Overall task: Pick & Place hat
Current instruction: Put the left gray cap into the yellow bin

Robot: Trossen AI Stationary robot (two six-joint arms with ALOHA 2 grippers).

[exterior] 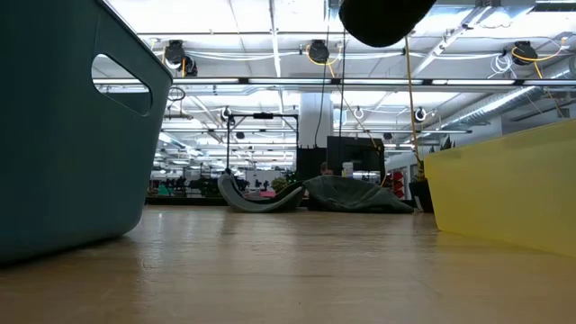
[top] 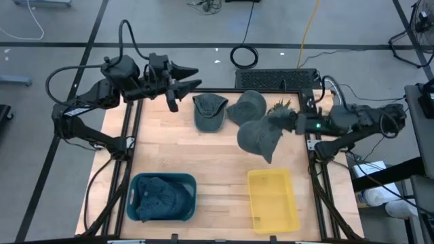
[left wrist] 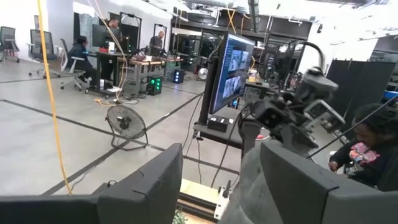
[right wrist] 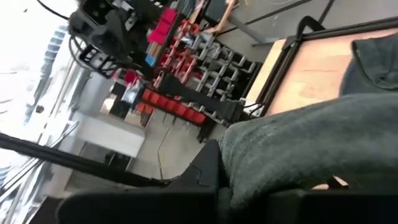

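Note:
My right gripper (top: 290, 123) reaches in level from the table's right side and is shut on a dark grey hat (top: 260, 139). In the low view that hat (exterior: 382, 16) hangs high above the table. Two more grey hats (top: 209, 110) (top: 247, 106) lie flat on the wood near the far edge. My left gripper (top: 199, 76) stands open and level above the table's far left corner, pointing right, with nothing between its fingers. My right gripper pinches the hat's fabric at the hat's right-hand edge (right wrist: 273, 163) between its two fingers. The fingers come level from the table's right side. The hat droops below and to the left of the fingers, lifted clear of the table.
A teal basket (top: 191, 181) with dark blue hats inside stands at the near left. A yellow bin (top: 272, 200) stands at the near right. Bare wood lies between them and the hats lying near the far edge. A person (left wrist: 367, 152) sits beyond the table.

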